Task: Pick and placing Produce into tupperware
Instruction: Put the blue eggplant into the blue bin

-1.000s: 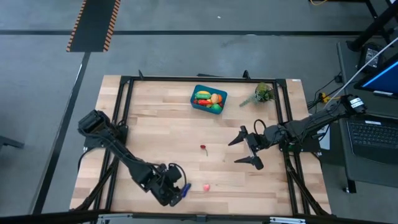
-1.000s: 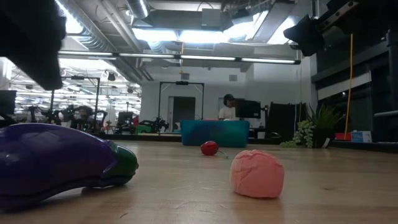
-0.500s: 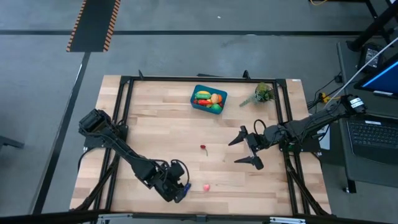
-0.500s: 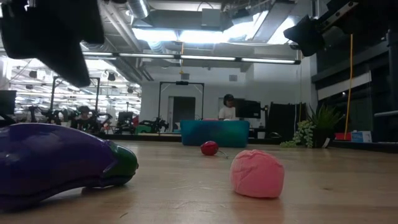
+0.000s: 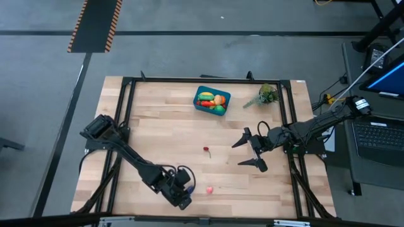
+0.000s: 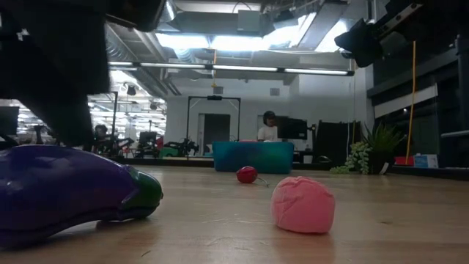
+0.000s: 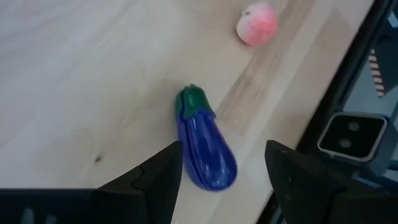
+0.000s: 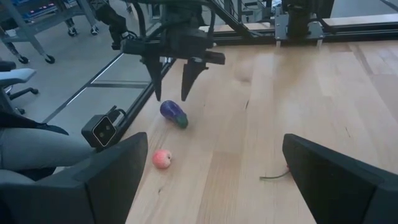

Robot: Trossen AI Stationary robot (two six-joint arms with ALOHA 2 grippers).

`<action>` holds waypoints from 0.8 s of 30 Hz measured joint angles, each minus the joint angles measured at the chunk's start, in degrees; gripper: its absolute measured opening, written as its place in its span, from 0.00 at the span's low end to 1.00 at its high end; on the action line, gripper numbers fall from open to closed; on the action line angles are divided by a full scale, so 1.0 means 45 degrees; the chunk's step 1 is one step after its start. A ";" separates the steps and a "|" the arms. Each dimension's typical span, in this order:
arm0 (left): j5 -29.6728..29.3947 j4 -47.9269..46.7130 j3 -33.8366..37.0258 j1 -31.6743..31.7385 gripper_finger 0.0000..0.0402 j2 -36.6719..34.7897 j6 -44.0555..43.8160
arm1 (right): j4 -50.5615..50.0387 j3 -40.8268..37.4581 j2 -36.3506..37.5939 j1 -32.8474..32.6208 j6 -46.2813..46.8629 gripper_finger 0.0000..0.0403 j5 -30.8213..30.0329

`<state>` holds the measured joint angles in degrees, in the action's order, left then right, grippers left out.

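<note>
A purple toy eggplant (image 7: 205,149) with a green cap lies on its side near the table's near edge, large at the left of the low view (image 6: 66,191). My left gripper (image 7: 224,180) hangs open just above it (image 8: 172,93), one finger on either side, touching nothing. A pink round piece (image 5: 209,188) lies to its right, and a small red cherry (image 5: 206,150) sits mid-table. The teal tub (image 5: 197,104) stands at the far side, holding several toy pieces. My right gripper (image 5: 247,152) waits wide open at the table's right.
A leafy green sprig (image 5: 266,94) lies right of the tub. A black metal frame (image 5: 126,126) runs round the tabletop. The low-view camera box (image 7: 351,134) sits on the near edge beside the eggplant. Bare wood lies between the cherry and the tub. A person sits in the room beyond.
My left gripper has moved along the near edge toward the table's right and come down over the eggplant, staying open. The eggplant, pink piece and cherry have not moved.
</note>
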<state>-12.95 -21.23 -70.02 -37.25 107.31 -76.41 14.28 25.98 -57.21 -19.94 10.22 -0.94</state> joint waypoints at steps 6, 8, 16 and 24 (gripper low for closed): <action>0.0010 -0.0017 -0.0002 0.0262 0.55 0.0018 0.0001 | 0.0000 0.0000 0.0000 0.0000 0.0005 0.93 0.0022; 0.0015 -0.0015 -0.0001 0.0261 0.55 0.0018 0.0001 | 0.0000 0.0000 0.0000 0.0000 0.0005 0.93 0.0022; 0.0053 -0.0030 -0.0004 0.0242 0.55 0.0018 0.0001 | 0.0000 0.0000 0.0000 0.0000 0.0005 0.93 0.0022; 0.0462 0.0054 -0.0015 0.0290 0.55 0.0817 -0.0217 | -0.0013 0.0000 0.0000 0.0000 0.0005 0.93 0.0017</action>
<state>-10.87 -20.99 -70.08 -35.95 110.99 -77.38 14.22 25.98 -57.21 -19.94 10.24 -0.86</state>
